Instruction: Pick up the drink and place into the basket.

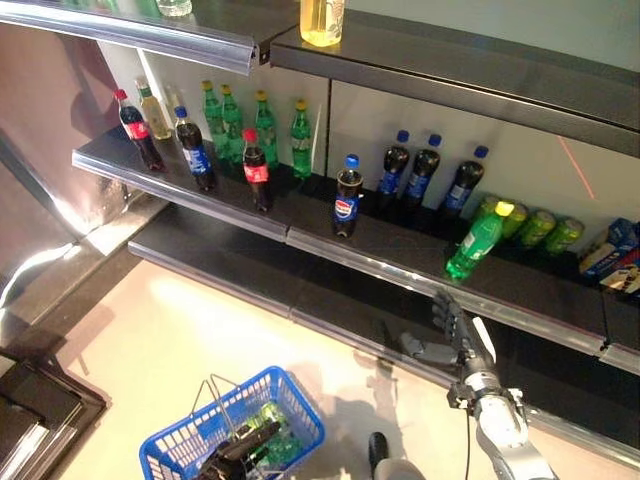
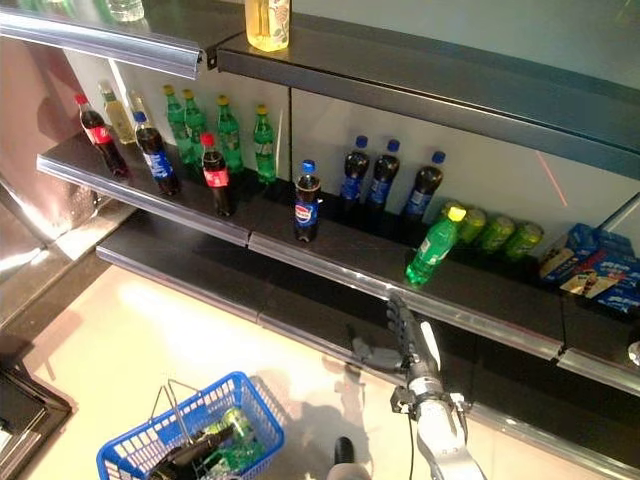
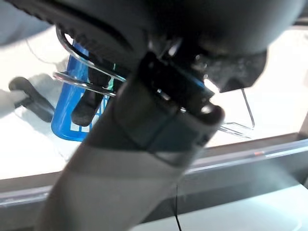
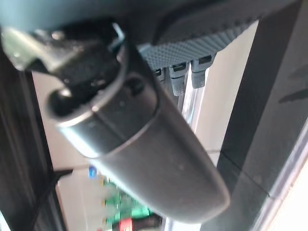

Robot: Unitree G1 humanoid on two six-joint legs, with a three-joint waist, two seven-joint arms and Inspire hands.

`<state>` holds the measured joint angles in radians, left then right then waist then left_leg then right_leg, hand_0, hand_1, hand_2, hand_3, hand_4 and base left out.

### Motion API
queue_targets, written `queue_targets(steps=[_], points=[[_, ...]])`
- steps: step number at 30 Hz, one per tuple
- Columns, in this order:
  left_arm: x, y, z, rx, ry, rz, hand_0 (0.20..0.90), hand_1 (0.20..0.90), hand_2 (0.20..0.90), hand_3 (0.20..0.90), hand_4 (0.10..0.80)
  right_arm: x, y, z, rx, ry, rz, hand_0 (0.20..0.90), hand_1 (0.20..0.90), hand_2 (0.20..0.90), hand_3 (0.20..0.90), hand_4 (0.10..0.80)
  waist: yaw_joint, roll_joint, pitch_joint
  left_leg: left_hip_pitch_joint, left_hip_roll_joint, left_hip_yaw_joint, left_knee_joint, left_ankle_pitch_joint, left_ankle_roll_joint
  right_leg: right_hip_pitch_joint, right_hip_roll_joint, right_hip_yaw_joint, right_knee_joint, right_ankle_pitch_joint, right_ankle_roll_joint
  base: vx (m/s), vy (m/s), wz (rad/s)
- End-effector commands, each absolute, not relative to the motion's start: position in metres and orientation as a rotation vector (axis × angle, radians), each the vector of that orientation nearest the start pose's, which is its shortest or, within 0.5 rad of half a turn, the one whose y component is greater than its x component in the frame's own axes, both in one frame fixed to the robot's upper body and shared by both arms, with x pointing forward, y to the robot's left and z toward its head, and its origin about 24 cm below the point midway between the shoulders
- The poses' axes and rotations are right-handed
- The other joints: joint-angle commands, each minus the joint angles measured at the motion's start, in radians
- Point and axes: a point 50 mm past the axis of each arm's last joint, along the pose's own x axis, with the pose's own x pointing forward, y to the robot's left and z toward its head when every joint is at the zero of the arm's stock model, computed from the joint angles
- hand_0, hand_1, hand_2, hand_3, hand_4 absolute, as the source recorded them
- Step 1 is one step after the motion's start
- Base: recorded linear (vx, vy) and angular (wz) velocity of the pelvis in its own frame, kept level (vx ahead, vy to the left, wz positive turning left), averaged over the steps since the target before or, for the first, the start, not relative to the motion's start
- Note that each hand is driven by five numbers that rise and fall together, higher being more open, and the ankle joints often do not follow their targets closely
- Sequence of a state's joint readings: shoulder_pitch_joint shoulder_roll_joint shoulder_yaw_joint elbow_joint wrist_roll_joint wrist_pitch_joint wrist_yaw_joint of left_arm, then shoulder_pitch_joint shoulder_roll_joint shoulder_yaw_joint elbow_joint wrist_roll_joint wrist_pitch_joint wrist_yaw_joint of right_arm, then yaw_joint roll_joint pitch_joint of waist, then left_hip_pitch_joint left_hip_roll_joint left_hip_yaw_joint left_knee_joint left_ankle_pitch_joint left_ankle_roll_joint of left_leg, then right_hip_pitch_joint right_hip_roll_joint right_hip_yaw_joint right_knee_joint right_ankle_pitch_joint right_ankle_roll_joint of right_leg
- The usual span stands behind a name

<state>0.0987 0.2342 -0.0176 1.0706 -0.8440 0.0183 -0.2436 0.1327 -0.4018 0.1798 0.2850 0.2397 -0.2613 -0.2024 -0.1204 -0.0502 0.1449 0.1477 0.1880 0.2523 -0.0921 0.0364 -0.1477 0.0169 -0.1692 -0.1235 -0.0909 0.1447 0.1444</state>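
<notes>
My right hand (image 1: 462, 335) is open, empty, just below the tilted green soda bottle (image 1: 474, 240) on the shelf (image 1: 400, 262). Left hand (image 1: 235, 455) grips the blue basket (image 1: 175, 447) handle. Grasp and drop still pending.

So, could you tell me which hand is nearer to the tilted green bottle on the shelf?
The right hand is nearer, just below the green bottle in front of the shelf edge. The left hand is far down at the blue basket on the floor.
</notes>
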Motion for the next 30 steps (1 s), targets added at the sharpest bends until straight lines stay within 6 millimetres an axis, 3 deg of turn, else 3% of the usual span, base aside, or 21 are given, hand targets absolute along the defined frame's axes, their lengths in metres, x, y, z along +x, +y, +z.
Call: queue_targets(steps=[1, 10, 25, 30], points=[[0.138, 0.267, -0.123, -0.598, 0.669, 0.315, 0.300, 0.300, 0.300, 0.200, 0.100, 0.231, -0.254, 0.035, -0.187, -0.110, -0.275, 0.900, 0.900, 0.900, 0.900, 0.800, -0.010, 0.015, -0.044, 0.011, 0.004, 0.063, 0.005, -0.032, 0.053, 0.066, -0.052, -0.021, 0.011, -0.059, 0.055, 0.009, -0.029, -0.07], [0.134, 0.269, -0.123, -0.595, 0.671, 0.307, 0.300, 0.300, 0.300, 0.200, 0.100, 0.225, -0.271, 0.033, -0.185, -0.098, -0.392, 0.900, 0.900, 0.900, 0.900, 0.800, -0.024, 0.023, -0.051, 0.022, 0.006, 0.080, 0.005, -0.038, 0.050, 0.062, -0.048, -0.013, 0.004, -0.052, 0.056, 0.019, -0.018, -0.05], [0.136, 0.269, -0.122, -0.584, 0.676, 0.285, 0.300, 0.300, 0.300, 0.200, 0.100, 0.222, -0.274, 0.033, -0.185, -0.102, -0.415, 0.900, 0.900, 0.900, 0.900, 0.800, -0.049, 0.035, -0.044, 0.025, 0.002, 0.097, 0.005, -0.047, 0.055, 0.042, -0.047, 0.013, 0.004, -0.049, 0.057, 0.015, -0.009, -0.04], [0.147, 0.269, -0.118, -0.597, 0.631, 0.285, 0.300, 0.300, 0.300, 0.200, 0.100, 0.234, -0.271, 0.045, -0.191, -0.162, -0.417, 0.900, 0.900, 0.900, 0.900, 0.800, -0.057, 0.055, 0.000, -0.018, -0.005, 0.081, 0.005, -0.043, 0.057, -0.020, -0.051, 0.040, 0.011, -0.043, 0.058, -0.042, -0.021, -0.11]])
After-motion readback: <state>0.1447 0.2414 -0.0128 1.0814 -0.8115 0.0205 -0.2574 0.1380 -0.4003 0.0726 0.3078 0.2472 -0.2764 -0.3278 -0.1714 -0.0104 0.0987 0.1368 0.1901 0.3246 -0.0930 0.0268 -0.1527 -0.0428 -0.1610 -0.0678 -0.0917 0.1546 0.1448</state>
